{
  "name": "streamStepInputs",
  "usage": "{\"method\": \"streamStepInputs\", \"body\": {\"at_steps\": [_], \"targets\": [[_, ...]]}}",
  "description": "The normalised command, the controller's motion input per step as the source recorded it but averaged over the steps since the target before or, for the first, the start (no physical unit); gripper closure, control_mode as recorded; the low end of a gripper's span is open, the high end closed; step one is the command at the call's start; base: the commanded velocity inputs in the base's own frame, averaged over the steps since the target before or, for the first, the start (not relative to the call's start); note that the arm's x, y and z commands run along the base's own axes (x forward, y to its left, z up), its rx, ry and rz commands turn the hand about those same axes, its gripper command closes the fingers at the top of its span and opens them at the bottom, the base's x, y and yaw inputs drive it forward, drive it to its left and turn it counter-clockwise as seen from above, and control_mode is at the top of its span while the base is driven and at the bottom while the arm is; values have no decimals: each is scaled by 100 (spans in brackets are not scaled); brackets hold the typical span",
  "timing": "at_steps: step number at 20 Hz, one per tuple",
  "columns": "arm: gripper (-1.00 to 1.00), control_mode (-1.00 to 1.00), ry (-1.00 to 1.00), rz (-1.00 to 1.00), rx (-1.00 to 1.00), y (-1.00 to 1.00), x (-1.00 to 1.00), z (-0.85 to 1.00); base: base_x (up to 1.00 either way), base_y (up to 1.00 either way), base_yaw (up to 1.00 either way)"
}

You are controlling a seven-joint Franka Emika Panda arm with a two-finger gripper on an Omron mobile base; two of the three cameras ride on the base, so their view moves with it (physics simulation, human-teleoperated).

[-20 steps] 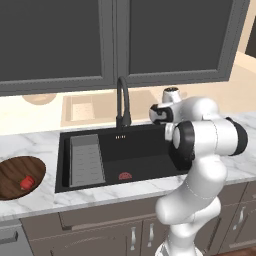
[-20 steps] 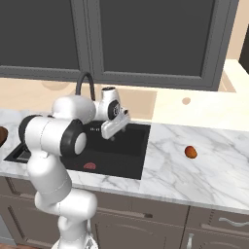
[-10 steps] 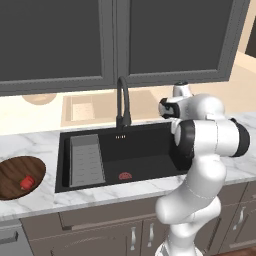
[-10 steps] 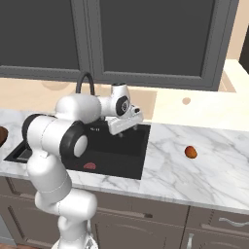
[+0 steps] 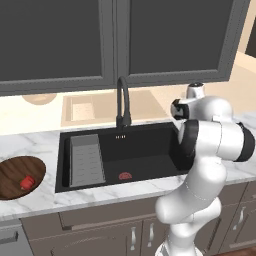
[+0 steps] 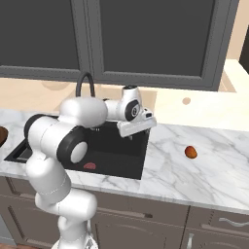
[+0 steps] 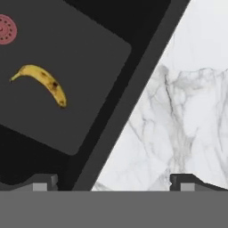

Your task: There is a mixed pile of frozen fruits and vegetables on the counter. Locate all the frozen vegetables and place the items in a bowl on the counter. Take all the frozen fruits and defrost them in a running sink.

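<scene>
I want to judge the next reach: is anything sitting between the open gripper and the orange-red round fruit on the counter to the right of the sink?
Nothing visible does. The gripper hangs open over the sink's right rim, and only bare white marble counter lies between it and the orange-red fruit. The banana lies in the basin, on the other side.

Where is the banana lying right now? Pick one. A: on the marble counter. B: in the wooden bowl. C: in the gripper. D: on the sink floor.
D: the hand view shows the banana lying on the dark floor of the sink, near the red-ringed drain.
</scene>
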Motion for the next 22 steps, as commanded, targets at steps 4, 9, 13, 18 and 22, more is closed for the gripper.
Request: {"method": "streamStepInputs", "body": {"at_steps": [4, 9, 13, 18, 22], "targets": [[-100, -100, 0, -22, 1, -61, -17, 1, 0, 0, 0], [-100, -100, -2, -19, 1, -49, -17, 6, 0, 0, 0], [-100, -100, -1, -15, 0, -37, -5, 9, 0, 0, 0], [-100, -100, 1, -10, 2, -31, 1, 2, 0, 0, 0], [-100, -100, 0, 0, 0, -19, 2, 0, 0, 0, 0]]}}
